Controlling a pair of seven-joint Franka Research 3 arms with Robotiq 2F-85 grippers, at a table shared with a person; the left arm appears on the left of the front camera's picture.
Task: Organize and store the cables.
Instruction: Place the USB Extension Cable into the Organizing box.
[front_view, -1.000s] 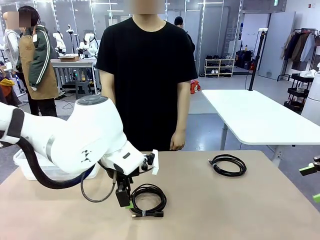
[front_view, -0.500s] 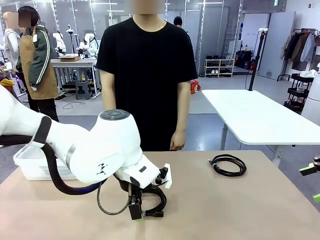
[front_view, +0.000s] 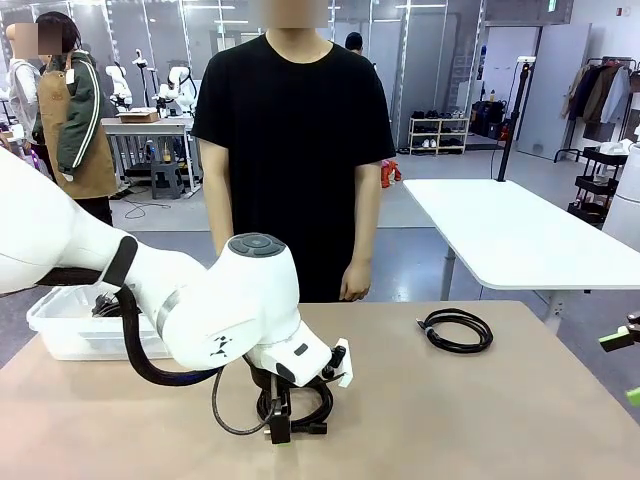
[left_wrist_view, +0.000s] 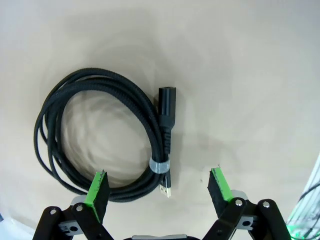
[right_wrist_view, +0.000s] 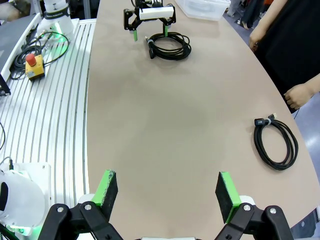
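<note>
You are hovering the spread left gripper (left_wrist_view: 159, 190) directly over the near cable (left_wrist_view: 155, 135), its tied strands lying squarely across the gap between the pads (left_wrist_view: 98, 189).

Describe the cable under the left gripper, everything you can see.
The cable is black, braided-looking, wound in a flat round coil on the tan table. A pale tie binds one side. A black barrel plug and a metal-tipped plug lie beside the tie. The left gripper straddles that side with open fingers; contact unclear.
</note>
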